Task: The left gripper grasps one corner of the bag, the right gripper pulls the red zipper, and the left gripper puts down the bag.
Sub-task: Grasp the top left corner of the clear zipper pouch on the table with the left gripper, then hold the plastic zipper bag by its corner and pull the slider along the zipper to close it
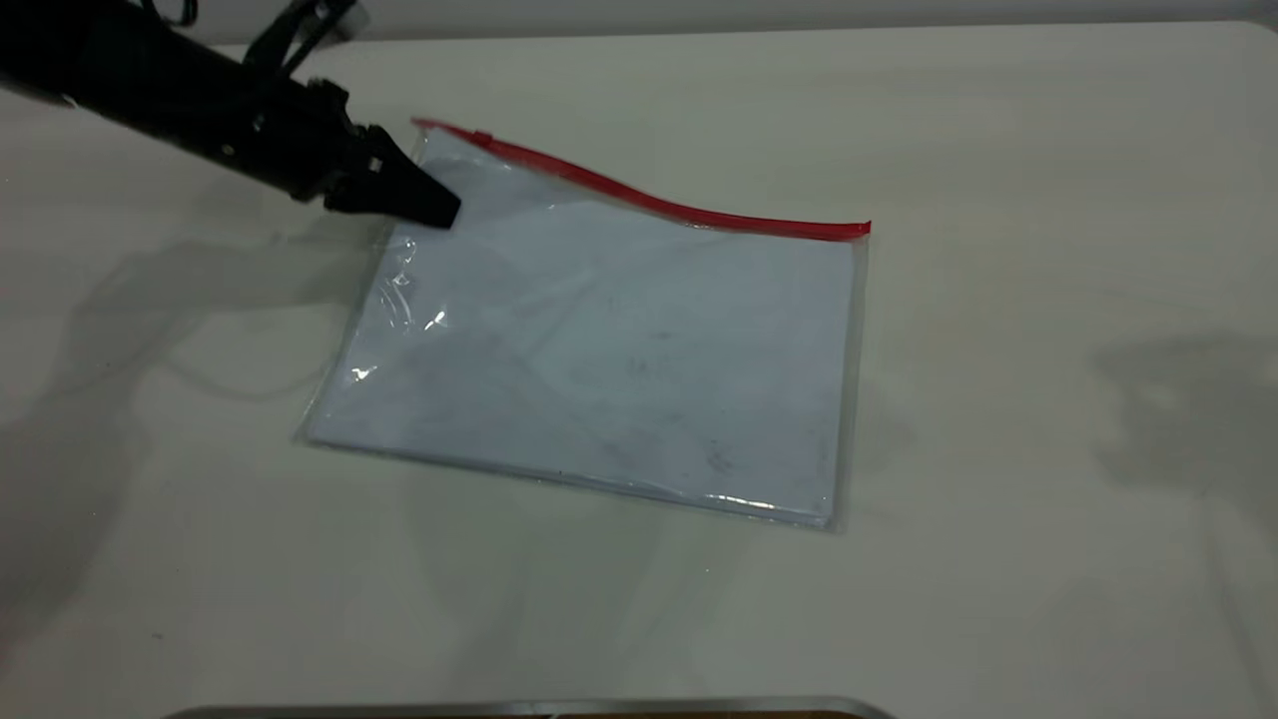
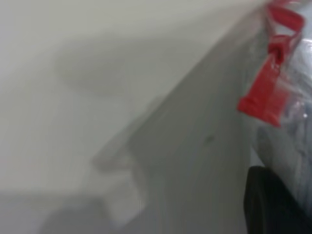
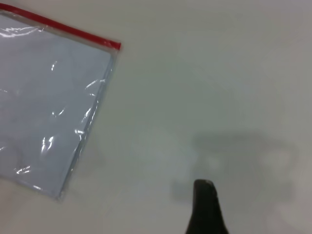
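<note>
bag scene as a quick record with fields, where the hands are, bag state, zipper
bag: flat on the table, far left corner raised
red zipper: along the far edge, slider tab near the left end
left hand: at the bag's far left corner, tips on the plastic
right hand: out of the exterior view, over bare table right of the bag

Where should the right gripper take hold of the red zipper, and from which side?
Probably the small slider tab at the far-left end of the red zipper, near the corner where the left gripper sits on the bag. It is the only raised part; the rest is a thin flat strip. Come from above, since the bag lies nearly flat on the table. The right gripper is off to the bag's right.
</note>
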